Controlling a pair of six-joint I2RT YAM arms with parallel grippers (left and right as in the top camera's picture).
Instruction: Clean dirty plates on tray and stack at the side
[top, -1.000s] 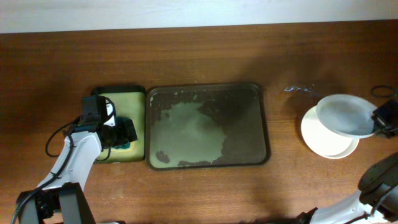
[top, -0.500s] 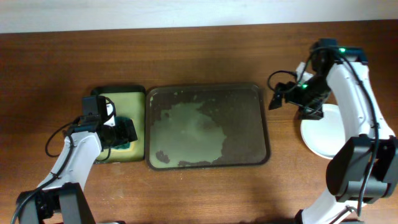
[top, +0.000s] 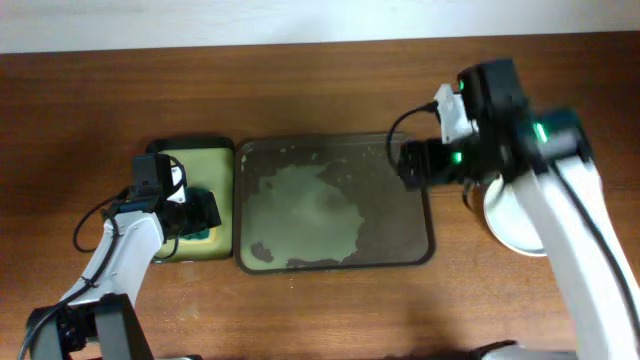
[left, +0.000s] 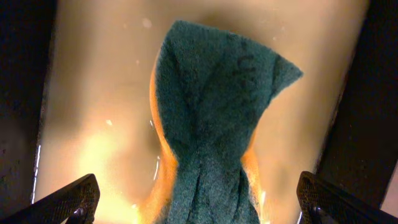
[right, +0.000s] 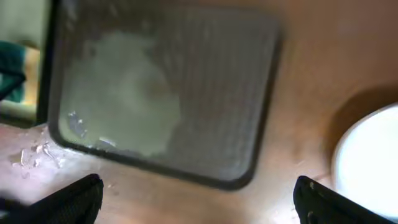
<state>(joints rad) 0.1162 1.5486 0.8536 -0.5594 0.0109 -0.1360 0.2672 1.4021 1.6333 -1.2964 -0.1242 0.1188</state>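
Beneath the left wrist camera, the left gripper (left: 199, 200) is shown with its fingers spread wide, one on each side of a dark green scouring sponge with an orange body (left: 217, 93), which is not gripped. The sponge is contained in the small black-rimmed, pale yellow-green tray (top: 190, 160), whose floor is wet. Just beside it, the large dark brown-grey rectangular tray with rounded corners (top: 385, 215) is laid flat, its long axis running left to right along the table; a pale wet smear is carried on its left and middle. Over its right end the right gripper (right: 199, 202) is held with fingers released, nothing between them. Beyond, outside that tray, the round white plates (top: 502, 218) are stacked flat, rims upward, on the brown wooden table (top: 300, 90); their number cannot be told.
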